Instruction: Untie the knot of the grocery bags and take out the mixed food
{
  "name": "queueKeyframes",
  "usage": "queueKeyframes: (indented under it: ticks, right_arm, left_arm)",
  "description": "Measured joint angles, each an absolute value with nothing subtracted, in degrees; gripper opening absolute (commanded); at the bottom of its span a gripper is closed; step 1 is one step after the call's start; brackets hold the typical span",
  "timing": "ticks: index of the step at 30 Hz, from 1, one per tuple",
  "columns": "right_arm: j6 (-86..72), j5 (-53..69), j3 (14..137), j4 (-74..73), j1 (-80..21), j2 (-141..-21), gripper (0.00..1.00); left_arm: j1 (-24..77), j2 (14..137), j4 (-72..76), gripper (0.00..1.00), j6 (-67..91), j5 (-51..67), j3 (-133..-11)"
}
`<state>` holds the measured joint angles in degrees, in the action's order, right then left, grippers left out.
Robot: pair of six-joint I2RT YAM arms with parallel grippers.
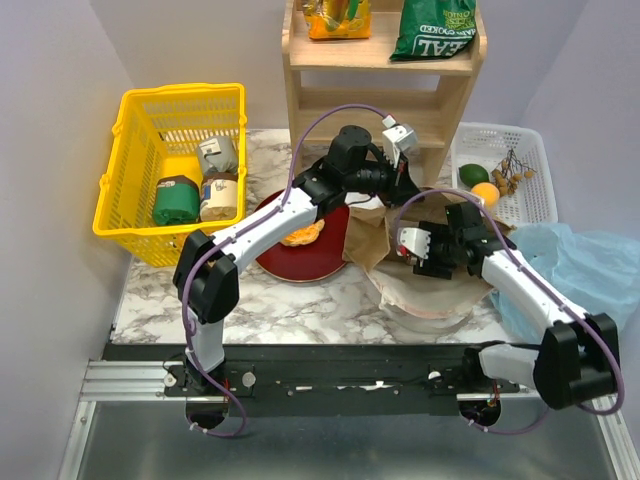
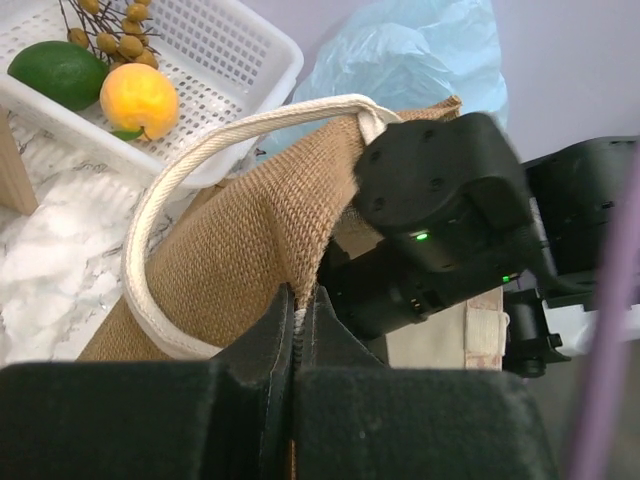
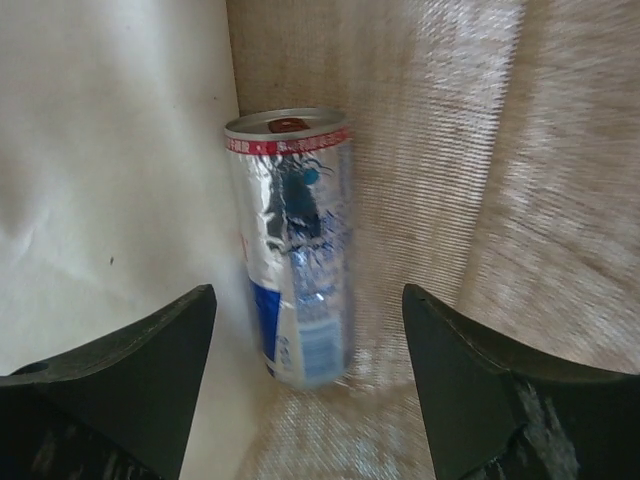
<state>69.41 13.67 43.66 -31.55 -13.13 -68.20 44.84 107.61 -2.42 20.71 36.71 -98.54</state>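
The brown woven bag with white handles stands open mid-table. My left gripper is shut on its rim, beside the white handle. My right gripper reaches down inside the bag and is open. The red-blue drink can lies just ahead between its fingers, not touched. The light-blue plastic bag lies crumpled at the right. The green fruit and orange fruit sit in the white mesh tray. The doughnut is on a red plate. The snack packet and chip bag are on the shelf.
A yellow basket with jars and packs stands at the back left. The wooden shelf stands at the back middle, the white mesh tray to its right. The red plate lies left of the brown bag.
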Motion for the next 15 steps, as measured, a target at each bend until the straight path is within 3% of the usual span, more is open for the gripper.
queueKeyframes:
  ticks: [8, 12, 15]
  right_arm:
    - [70.1, 13.3, 45.4, -27.4, -13.4, -79.1, 0.81]
    - [71.4, 13.5, 47.2, -26.3, -13.5, -83.2, 0.69]
    - [73.3, 14.3, 47.5, -26.5, -13.5, -85.2, 0.67]
  left_arm:
    - [44.6, 108.0, -2.4, 0.0, 20.8, 37.0, -98.5]
    - [44.1, 108.4, -2.4, 0.0, 20.5, 37.0, -98.3]
    - [43.9, 108.5, -2.3, 0.0, 20.3, 37.1, -97.9]
